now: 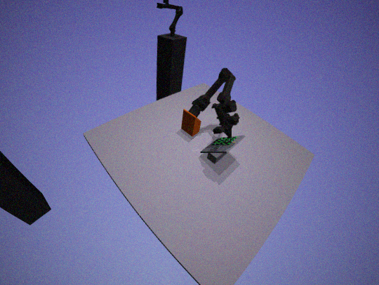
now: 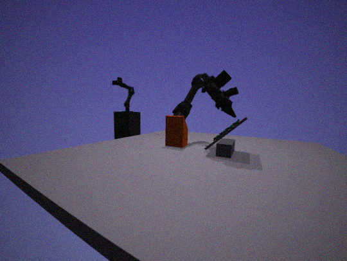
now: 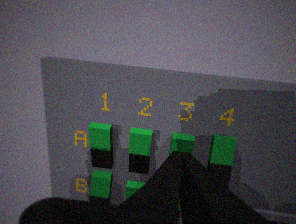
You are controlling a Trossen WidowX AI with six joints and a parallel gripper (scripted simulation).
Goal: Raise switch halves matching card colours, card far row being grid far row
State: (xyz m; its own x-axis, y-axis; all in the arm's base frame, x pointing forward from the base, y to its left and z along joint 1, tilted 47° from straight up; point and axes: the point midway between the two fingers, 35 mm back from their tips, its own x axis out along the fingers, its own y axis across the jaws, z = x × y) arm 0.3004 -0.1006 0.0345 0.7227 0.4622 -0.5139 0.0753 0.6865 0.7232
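— What does the wrist view lose?
— The gripper (image 3: pixel 179 159) hides part of switch A3 (image 3: pixel 183 142) and most of row B; rows C and D can't be seen.
— And the card?
— Out of that frame; too small to read from the top.
— The far arm (image 1: pixel 178 13)?
— Cut off by the top edge.

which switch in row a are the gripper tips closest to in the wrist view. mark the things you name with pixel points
The switch under the yellow 3 (image 3: pixel 183 142): the shut gripper's (image 3: pixel 182 154) tips overlap its green half, while switches 1, 2 and 4 show theirs uncovered.
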